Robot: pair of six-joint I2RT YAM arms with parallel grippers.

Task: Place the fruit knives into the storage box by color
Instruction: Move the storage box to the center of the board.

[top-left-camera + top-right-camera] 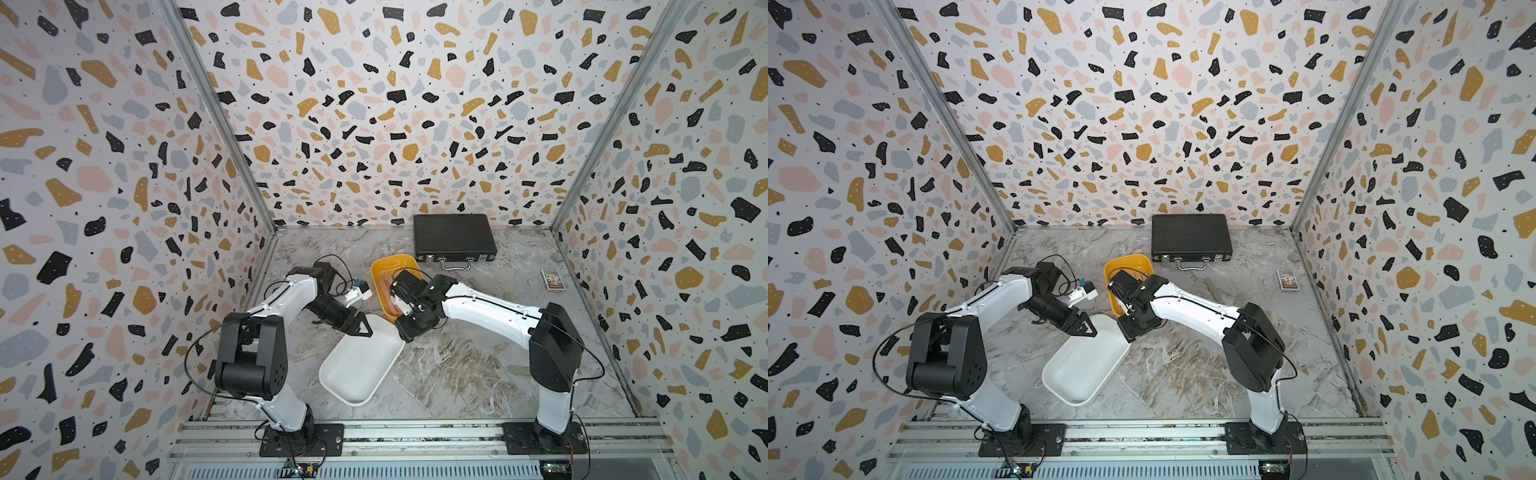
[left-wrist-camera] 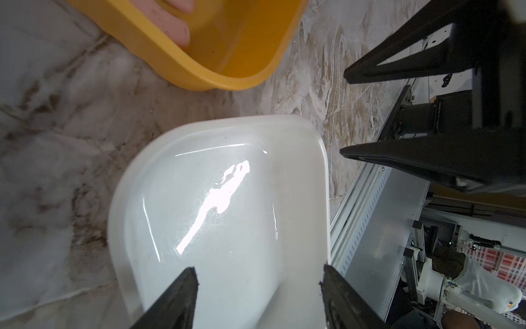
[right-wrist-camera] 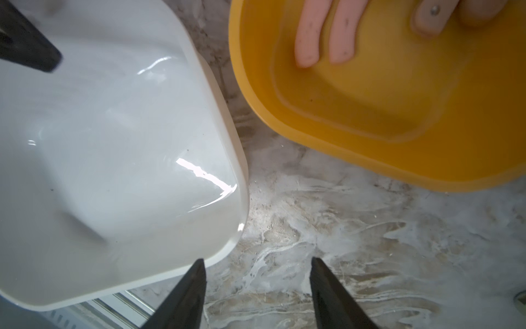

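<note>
**A:** Where are the knives?

**B:** Several pink knives point(image 3: 308, 37) lie in the yellow tub point(image 3: 370, 159), far of centre. The white tub point(image 2: 119, 199), just near of it, holds nothing I can see. Pale green slivers on the table point(image 1: 1183, 374) by the right arm, one here point(image 1: 1241, 297), look like green knives, but they are too small to be sure.

**A:** And the grippers?

**B:** Both have their jaws apart with nothing between them. The left gripper point(image 2: 259, 270) hangs over the white tub's far end. The right gripper point(image 3: 258, 261) hangs over bare table, beside the white tub's corner and near of the yellow tub.

**A:** How will a green one handle?

**B:** I'd judge it light and stiff: a slim, smooth plastic case lying flat. It sits so low that the fingertips must come down almost to the marble, and a glancing touch could send it skating away.

**A:** Where should it be gripped?

**B:** Across its narrow width at mid-length, jaws square to the long sides, so it hangs level and doesn't pivot. A light squeeze should do. The rounded ends give little to hold.
</note>
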